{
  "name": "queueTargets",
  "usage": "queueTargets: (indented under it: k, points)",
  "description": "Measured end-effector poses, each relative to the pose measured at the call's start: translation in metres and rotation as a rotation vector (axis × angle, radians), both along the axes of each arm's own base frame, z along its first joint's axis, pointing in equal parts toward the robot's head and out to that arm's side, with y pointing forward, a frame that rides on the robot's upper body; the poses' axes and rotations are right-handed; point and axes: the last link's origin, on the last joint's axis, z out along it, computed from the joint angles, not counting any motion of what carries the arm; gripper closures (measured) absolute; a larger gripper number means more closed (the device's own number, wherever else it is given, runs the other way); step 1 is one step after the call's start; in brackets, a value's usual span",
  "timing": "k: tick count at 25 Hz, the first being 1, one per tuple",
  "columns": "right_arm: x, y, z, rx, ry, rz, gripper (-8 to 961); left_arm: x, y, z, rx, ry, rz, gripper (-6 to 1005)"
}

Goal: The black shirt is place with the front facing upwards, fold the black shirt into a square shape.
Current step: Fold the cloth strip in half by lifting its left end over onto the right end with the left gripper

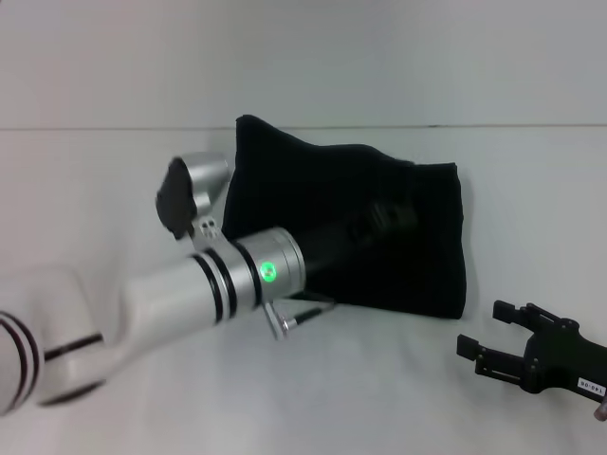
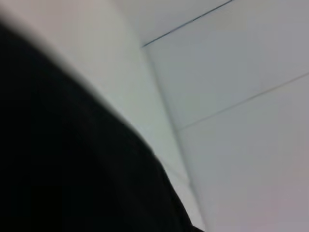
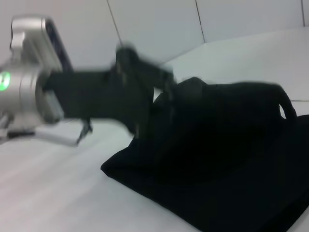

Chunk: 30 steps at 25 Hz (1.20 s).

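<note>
Head view: we find the black shirt (image 1: 398,246) already bundled on the white table (image 1: 114,171), the left gripper (image 1: 379,223) over it, jaws indiscernible. The right gripper (image 1: 493,343) waits alongside, jaws apart. We judge a late fold; squaring the edges comes next.
</note>
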Motion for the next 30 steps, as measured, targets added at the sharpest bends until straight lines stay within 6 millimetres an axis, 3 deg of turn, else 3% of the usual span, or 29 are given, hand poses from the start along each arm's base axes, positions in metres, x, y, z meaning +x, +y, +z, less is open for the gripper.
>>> queueTargets:
  k: [3, 12, 21, 30]
  points:
    - [-0.001, 0.003, 0.000, 0.004, -0.007, 0.000, 6, 0.000, -0.010, -0.010, 0.004, 0.017, -0.020, 976]
    - [-0.009, 0.020, -0.002, 0.069, -0.022, 0.027, 7, 0.010, -0.005, -0.005, 0.018, -0.023, -0.035, 976]
    - [-0.024, 0.066, -0.016, 0.242, -0.172, 0.065, 7, 0.021, 0.005, 0.011, 0.034, -0.120, -0.045, 976]
    - [-0.062, 0.106, -0.040, 0.263, -0.259, 0.110, 7, 0.022, 0.008, 0.020, 0.047, -0.149, -0.054, 975]
